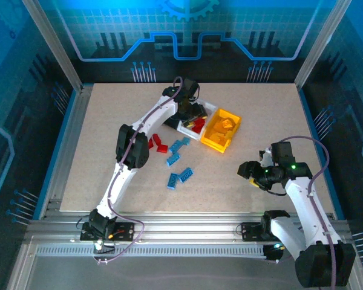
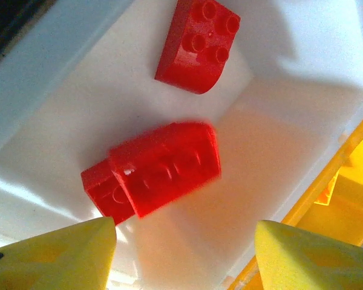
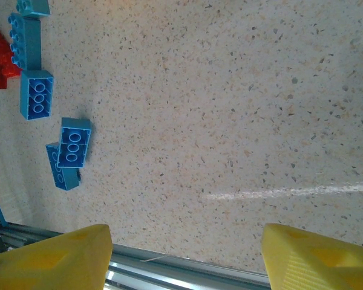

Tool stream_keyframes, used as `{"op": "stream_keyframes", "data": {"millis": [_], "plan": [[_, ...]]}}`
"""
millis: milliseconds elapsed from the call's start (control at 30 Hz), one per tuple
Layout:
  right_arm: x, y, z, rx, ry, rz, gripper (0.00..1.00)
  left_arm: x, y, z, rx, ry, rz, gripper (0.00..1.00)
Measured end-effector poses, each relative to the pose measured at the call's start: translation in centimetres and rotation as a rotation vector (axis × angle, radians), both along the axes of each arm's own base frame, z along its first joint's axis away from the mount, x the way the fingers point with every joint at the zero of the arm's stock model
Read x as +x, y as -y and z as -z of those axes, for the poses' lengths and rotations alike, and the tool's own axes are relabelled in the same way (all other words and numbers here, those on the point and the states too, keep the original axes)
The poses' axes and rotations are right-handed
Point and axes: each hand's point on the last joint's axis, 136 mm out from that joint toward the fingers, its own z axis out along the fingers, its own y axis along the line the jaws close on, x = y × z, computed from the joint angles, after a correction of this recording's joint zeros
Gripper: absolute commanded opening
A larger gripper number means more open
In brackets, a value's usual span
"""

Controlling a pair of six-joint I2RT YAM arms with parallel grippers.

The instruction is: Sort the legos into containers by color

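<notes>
My left gripper (image 2: pixel 184 232) hangs open over the white container (image 2: pixel 278 109), nothing between its yellow fingers. Just below it a blurred red lego (image 2: pixel 163 166) overlaps a second red one (image 2: pixel 103 190), and a third red lego (image 2: pixel 199 45) lies farther in. From above, the left gripper (image 1: pixel 190 112) is over the joined containers: black (image 1: pixel 172 121), white (image 1: pixel 210 107) and yellow-orange (image 1: pixel 213 140). Red legos (image 1: pixel 157 144) and blue legos (image 1: pixel 180 177) lie loose on the table. My right gripper (image 1: pixel 245 170) is open above bare table, right of the blue legos (image 3: pixel 72 142).
The yellow-orange container (image 2: pixel 351 199) borders the white one on the right in the left wrist view. The table's metal front rail (image 3: pixel 187 275) runs well in front of my right gripper (image 3: pixel 187 235). Bare table spreads to the right of the loose legos.
</notes>
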Motion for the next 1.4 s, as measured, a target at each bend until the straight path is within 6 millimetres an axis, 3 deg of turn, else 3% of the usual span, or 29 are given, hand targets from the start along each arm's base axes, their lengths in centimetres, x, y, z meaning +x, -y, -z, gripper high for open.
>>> {"op": "stream_keyframes", "data": {"millis": [133,367,633,767,867,1133,1267,1400], "plan": [[0.0,0.0,0.0,0.0,0.0,0.0,0.68,0.0,0.0,0.0,0.003,0.003,0.005,0.76],[0.0,-0.1,0.2,0.004,-0.016,-0.002,0.68,-0.7,-0.6,-1.1,0.024,0.026,0.036,0.79],[0.1,-0.1,0.4,0.007,-0.027,-0.006,0.68,-3.2,-3.6,-7.9,0.106,0.161,0.104,0.88],[0.2,-0.2,0.4,0.01,-0.021,-0.007,0.68,-5.9,-6.4,-9.6,0.163,0.177,0.115,0.95],[0.3,-0.2,0.4,0.015,-0.028,-0.008,0.68,-7.9,-9.2,-9.0,0.203,0.145,0.1,0.99],[1.2,-0.5,0.1,0.031,-0.023,-0.014,0.68,-10.8,-17.8,-4.1,0.32,-0.022,-0.023,0.99],[1.7,-0.6,0.0,0.039,-0.013,-0.016,0.68,-12.1,-20.1,-2.4,0.359,-0.086,-0.053,0.99],[1.9,-0.8,0.6,0.046,-0.037,-0.021,0.68,-12.8,-21.1,-1.3,0.378,-0.12,-0.057,0.99]]}}
